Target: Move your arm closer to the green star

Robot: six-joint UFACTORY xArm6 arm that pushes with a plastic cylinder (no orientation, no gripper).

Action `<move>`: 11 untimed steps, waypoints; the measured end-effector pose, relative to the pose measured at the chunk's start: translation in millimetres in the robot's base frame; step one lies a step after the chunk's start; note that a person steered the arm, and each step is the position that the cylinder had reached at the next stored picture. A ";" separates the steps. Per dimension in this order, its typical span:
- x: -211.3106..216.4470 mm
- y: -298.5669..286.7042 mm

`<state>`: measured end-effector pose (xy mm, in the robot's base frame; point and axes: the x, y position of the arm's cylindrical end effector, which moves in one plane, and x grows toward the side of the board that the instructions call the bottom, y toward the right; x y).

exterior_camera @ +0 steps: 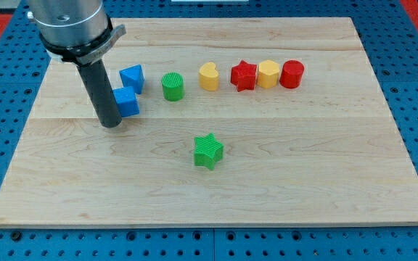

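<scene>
The green star (pixel 208 151) lies on the wooden board (pixel 303 167), a little below the middle. My tip (pixel 111 124) rests on the board at the view's left, well to the left of the star and slightly above it. The tip sits right beside the lower blue block (pixel 128 102), at its left edge; I cannot tell if they touch. The rod rises from the tip to the arm's grey body (pixel 70 25) at the view's top left.
A second blue block (pixel 132 77) sits above the first. A green cylinder (pixel 172 86), a yellow heart (pixel 209 76), a red star (pixel 243 75), a yellow hexagon-like block (pixel 268 74) and a red cylinder (pixel 292 74) form a row towards the right.
</scene>
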<state>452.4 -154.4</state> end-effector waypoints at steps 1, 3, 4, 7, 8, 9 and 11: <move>-8.7 0.1; -15.0 0.1; 23.6 7.8; 98.9 170.6; 88.9 196.4; 74.3 183.6; 74.1 161.4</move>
